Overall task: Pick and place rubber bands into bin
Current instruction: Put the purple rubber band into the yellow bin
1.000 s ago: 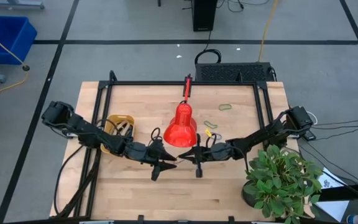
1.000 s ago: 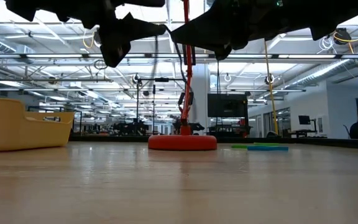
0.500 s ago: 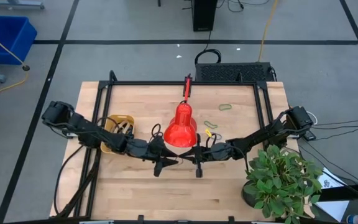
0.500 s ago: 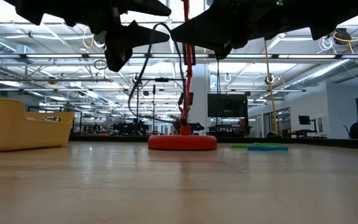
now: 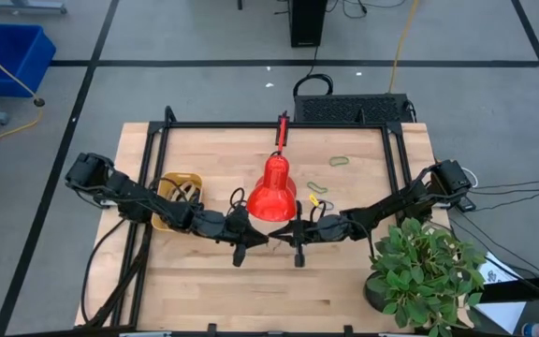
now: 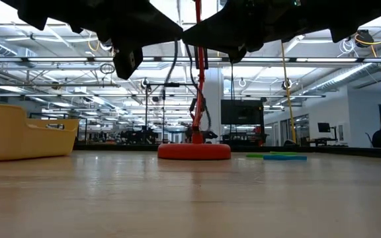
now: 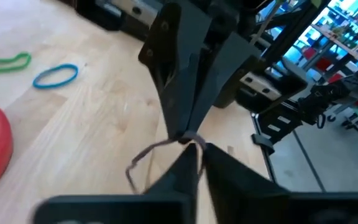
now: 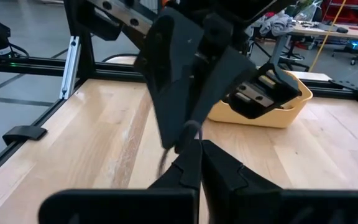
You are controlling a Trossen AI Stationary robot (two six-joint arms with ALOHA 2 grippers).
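The yellow bin (image 5: 178,197) sits at the table's (image 5: 213,281) left, bands inside. In front of the red lamp (image 5: 271,190), the left gripper (image 5: 257,241) and right gripper (image 5: 284,236) meet tip to tip above the wood. A thin grey rubber band (image 7: 151,157) hangs pinched between both pairs of closed jaws. Both arms reach inward, raised and stretched. Green and blue bands (image 7: 55,75) lie beyond.

Four cameras, one table: you see it from overhead, from its surface, and from each wrist.

Your high view looks straight down on the table (image 5: 344,281); the low one skims level across it toward the red lamp (image 6: 194,151). Both wrist cameras sit close, facing each other over the bare wood.
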